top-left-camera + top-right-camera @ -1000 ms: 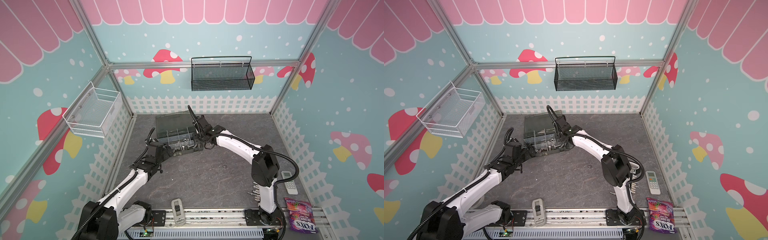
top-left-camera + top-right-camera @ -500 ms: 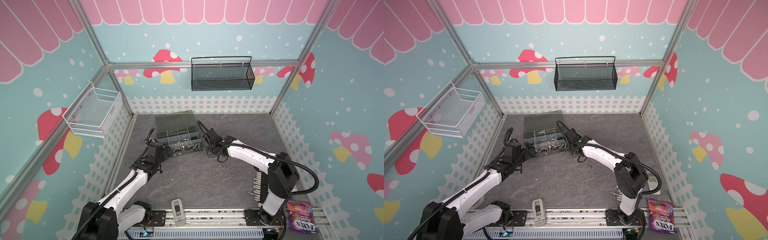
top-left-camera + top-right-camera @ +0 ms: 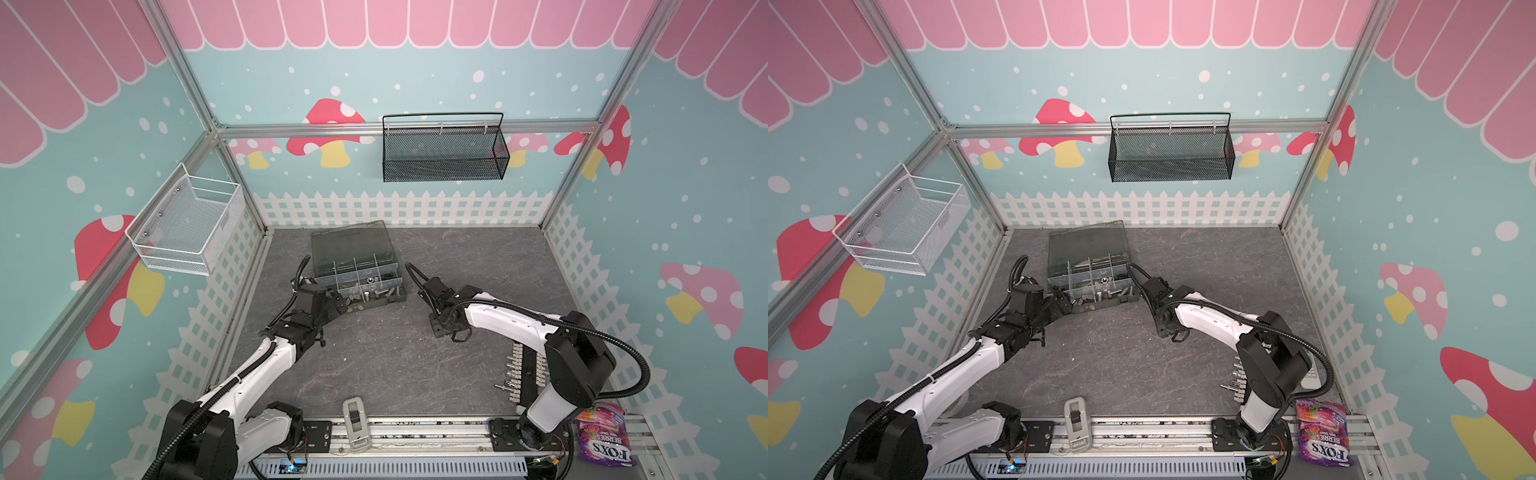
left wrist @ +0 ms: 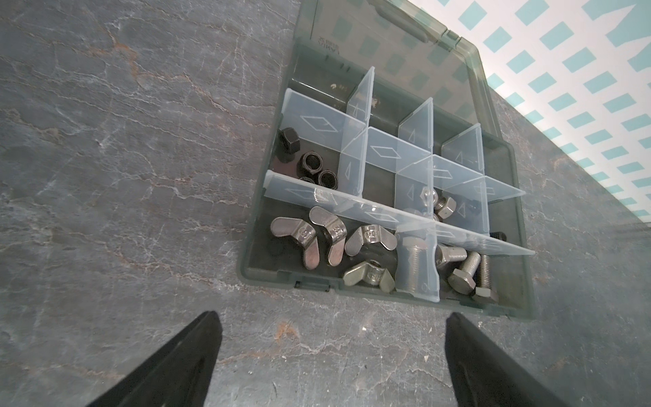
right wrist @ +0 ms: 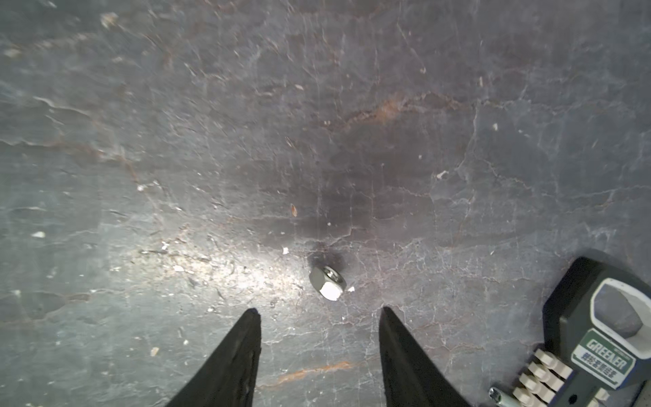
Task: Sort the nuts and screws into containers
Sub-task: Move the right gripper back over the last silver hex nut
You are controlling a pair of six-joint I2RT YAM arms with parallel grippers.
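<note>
Withdrawn from the smoky-lidded organizer box (image 4: 267,278), the right gripper (image 5: 320,309) stands released near a shiny hex nut (image 5: 327,282) on veined grey matting (image 5: 352,123); the left gripper (image 4: 333,313) remains spread.

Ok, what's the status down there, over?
Left gripper open, empty, facing organizer box. Right gripper open, empty, loose silver nut just ahead on table. Nothing blocking the nut.

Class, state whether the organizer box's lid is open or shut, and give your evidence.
Open. The smoky lid is swung back behind the organizer box, leaving its compartments and the wing nuts uncovered.
</note>
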